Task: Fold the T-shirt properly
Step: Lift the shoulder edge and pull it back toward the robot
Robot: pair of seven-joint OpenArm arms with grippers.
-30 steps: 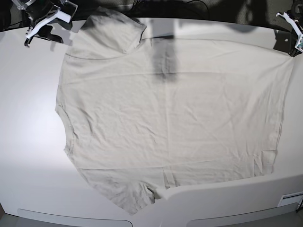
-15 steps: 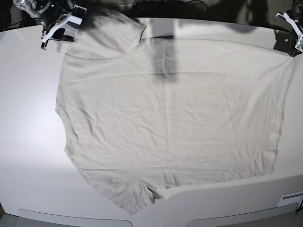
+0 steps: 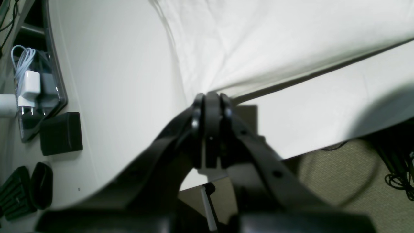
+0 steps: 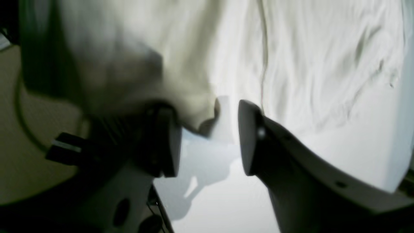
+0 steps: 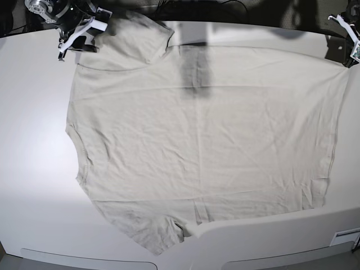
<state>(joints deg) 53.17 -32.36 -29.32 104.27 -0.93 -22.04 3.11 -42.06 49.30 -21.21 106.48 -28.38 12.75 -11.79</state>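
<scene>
- Across the table (image 5: pixel 34 112) the T-shirt (image 5: pixel 208 135) lies spread flat, one sleeve folded over at the far edge.
- Left gripper (image 3: pixel 209 103): jaws pressed together, pinching the shirt's corner (hem edge).
- Right gripper (image 4: pixel 207 139): jaws spread, sleeve edge hanging between them, blurred.
</scene>
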